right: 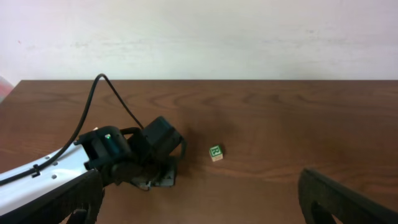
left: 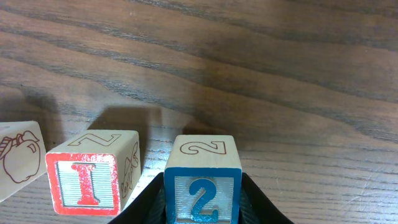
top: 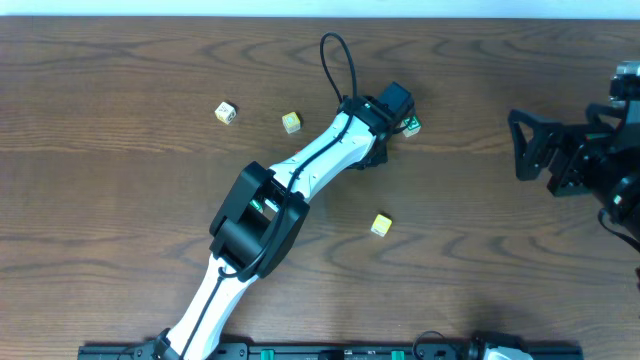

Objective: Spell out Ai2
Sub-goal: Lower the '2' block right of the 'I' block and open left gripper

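In the left wrist view my left gripper [left: 203, 214] is opening around a wooden block with a blue "2" [left: 202, 163], which rests on the table. Just to its left stands a block with a red "I" [left: 93, 176], with a small gap between them. A block with an apple drawing [left: 18, 158] sits at the far left. In the overhead view the left gripper [top: 374, 150] hides these blocks. My right gripper [top: 518, 147] is open and empty at the far right, and it also shows in the right wrist view [right: 205, 208].
Loose blocks lie on the wooden table: a green-lettered one [top: 411, 124] just right of the left wrist, also in the right wrist view [right: 216, 152], a yellow one [top: 381, 224] nearer the front, and two [top: 226, 112] [top: 291, 122] at the back left.
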Available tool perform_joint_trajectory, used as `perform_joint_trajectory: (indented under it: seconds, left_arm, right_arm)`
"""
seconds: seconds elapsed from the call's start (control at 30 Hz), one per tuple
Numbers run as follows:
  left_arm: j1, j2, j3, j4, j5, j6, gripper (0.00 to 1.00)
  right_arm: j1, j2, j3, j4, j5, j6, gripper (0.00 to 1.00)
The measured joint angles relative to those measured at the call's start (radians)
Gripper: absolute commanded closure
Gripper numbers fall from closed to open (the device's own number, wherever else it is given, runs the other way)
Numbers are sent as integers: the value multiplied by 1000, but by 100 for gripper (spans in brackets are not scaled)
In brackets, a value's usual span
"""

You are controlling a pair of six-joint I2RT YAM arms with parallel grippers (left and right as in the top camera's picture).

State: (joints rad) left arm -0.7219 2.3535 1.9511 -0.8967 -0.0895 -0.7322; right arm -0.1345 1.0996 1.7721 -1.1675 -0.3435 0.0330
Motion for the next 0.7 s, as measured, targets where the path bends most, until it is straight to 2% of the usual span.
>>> perform_joint_trajectory:
  seconds: [0.3, 0.4, 0.7]
  left_arm:
    - [0, 0, 0, 0, 0, -4, 57]
    - [0, 0, 0, 7, 0, -3, 53]
    - [9, 0, 0, 110, -36, 58, 53]
  right_arm:
    - [0, 0, 0, 0, 0, 0, 1]
    - [0, 0, 0, 0, 0, 0, 1]
    - [0, 0, 0, -3, 0, 0, 1]
